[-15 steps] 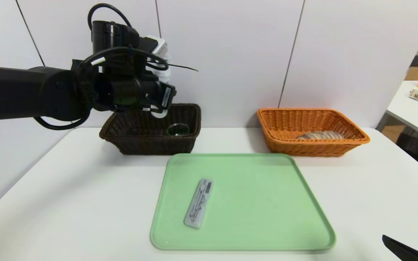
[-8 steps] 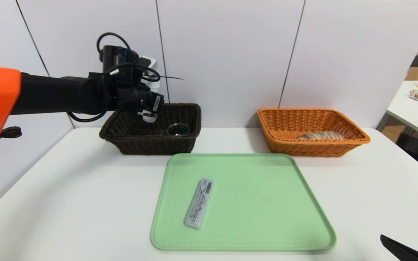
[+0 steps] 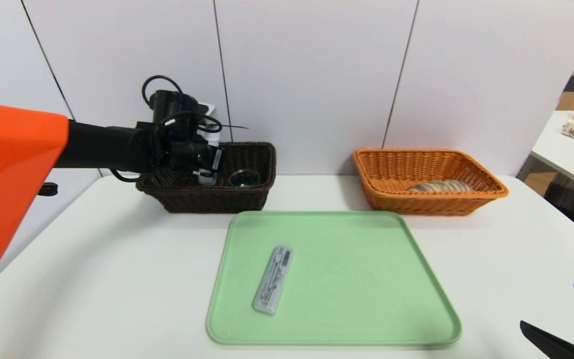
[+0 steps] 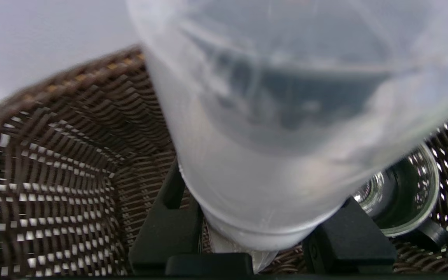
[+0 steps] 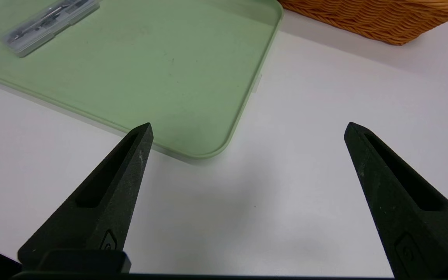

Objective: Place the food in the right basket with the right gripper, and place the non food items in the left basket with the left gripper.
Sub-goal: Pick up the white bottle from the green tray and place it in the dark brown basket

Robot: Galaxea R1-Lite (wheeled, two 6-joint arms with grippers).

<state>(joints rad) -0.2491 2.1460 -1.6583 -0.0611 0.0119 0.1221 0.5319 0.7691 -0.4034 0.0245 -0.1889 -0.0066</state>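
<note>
Already well into the sorting, the left pincer (image 4: 255, 249) was clenched on a translucent white plastic cup (image 4: 270, 128), its two black fingers (image 4: 169, 229) squeezing the cup near its base, and it hung inside the mouth of the dark brown basket (image 3: 247, 199) at the far left of the bench (image 3: 92, 279). Beside the cup, on the basket floor, lay a small round metal-rimmed dish (image 4: 403, 198), so one non-food item seemed to be sorted. The left arm (image 3: 107, 147) reached out nearly level from its orange shoulder, the wrist tipped gently downward over the basket's near wall. By my reading the cup only needed letting go to count as placed. Farther out, the green tray (image 3: 366, 279) in the middle of the bench carried a single grey plastic case (image 3: 273, 279) with what looked like cutlery inside, which would be the left arm's next job. The orange basket (image 3: 466, 199) at the far right held a flat pale packet (image 3: 439, 186), apparently food, and no other food showed on the tray. The right pincer (image 5: 247, 128) sat released, fingers spread wide, parked low over bare bench just off the tray's near right corner.
</note>
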